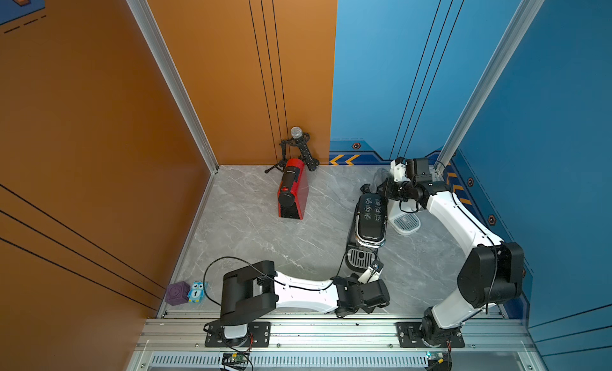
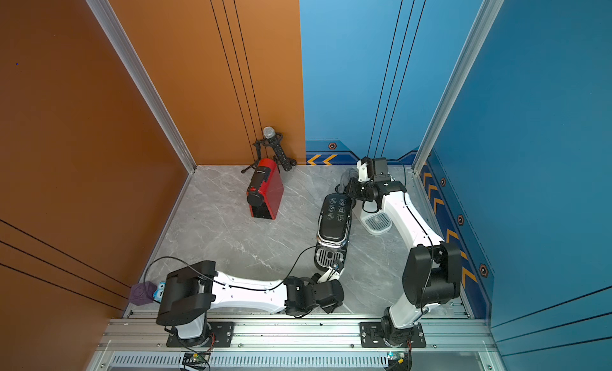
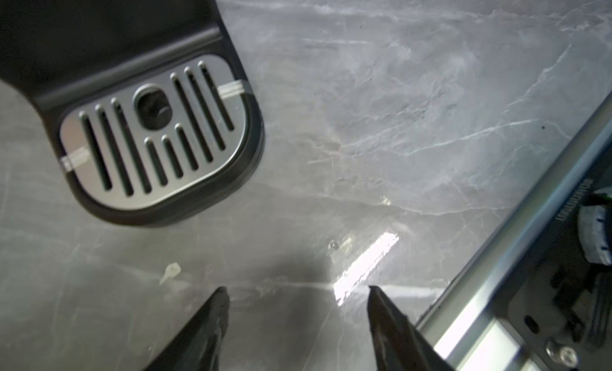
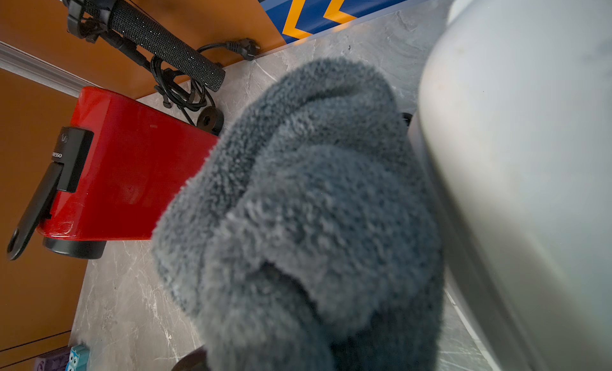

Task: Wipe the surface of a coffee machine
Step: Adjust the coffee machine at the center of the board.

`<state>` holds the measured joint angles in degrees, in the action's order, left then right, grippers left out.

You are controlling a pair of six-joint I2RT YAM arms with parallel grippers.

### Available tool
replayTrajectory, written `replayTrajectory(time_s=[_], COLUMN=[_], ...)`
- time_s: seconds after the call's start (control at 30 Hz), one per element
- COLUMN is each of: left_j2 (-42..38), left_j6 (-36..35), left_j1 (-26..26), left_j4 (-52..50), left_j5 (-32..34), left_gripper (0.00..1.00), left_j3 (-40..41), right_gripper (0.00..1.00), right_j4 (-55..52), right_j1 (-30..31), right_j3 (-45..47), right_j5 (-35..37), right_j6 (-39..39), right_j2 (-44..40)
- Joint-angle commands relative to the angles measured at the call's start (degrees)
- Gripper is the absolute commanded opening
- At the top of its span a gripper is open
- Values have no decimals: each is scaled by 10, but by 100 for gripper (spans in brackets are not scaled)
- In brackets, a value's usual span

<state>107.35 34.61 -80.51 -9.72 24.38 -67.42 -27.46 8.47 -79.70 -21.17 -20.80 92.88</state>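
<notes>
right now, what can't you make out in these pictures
- Right claw: fingers buried in the grey cloth, right wrist view.
- White coffee machine: mostly covered by the right arm in both top views.
- Black coffee machine: mostly cut off by the left wrist view's edge.
- Owl toy: half hidden behind the left arm in a top view.

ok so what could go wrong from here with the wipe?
1. The left gripper is open near the drip tray, holding nothing, so the black machine may slide when pushed.
2. The grey cloth in the right gripper is bunched right beside the white machine; it may snag or rub that instead.
</notes>
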Motion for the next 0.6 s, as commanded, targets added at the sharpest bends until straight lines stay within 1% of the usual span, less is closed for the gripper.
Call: replayTrajectory(time_s=[0.0, 0.07, 0.13, 0.17, 0.23, 0.27, 0.33, 0.4, 0.47, 0.57], left_j2=[46, 66, 88, 100, 130, 143, 169, 185, 195, 197], left_j6=[-39, -48, -44, -41, -25, -20, -8, -3, 23, 69], left_j1=[9, 5, 1, 1, 1, 0, 0, 2, 12, 40], left_j4=[-45, -48, -65, -81, -129, -147, -180, -190, -205, -212], left_j5=[75, 93, 131, 140, 166, 187, 203, 221, 232, 218], left_gripper=[74, 76, 83, 84, 95, 97, 100, 98, 100, 96], left_j3=[-52, -71, -92, -107, -143, -156, -182, -193, -197, -178], right_gripper=[13, 13, 13, 13, 13, 13, 13, 13, 13, 13], right_j4=[-3, -3, -3, -3, -2, -2, -1, 2, 5, 5], right_j1=[2, -2, -6, -7, -8, -8, -8, -8, -8, -9], right_j3=[12, 14, 16, 17, 18, 18, 21, 25, 28, 29], right_j5=[-19, -20, -23, -24, -26, -26, -29, -30, -32, -35], right_j6=[8, 8, 6, 5, 5, 4, 4, 2, 1, 1], right_j2=[-20, -27, -32, -33, -35, -35, -37, -39, -39, -39])
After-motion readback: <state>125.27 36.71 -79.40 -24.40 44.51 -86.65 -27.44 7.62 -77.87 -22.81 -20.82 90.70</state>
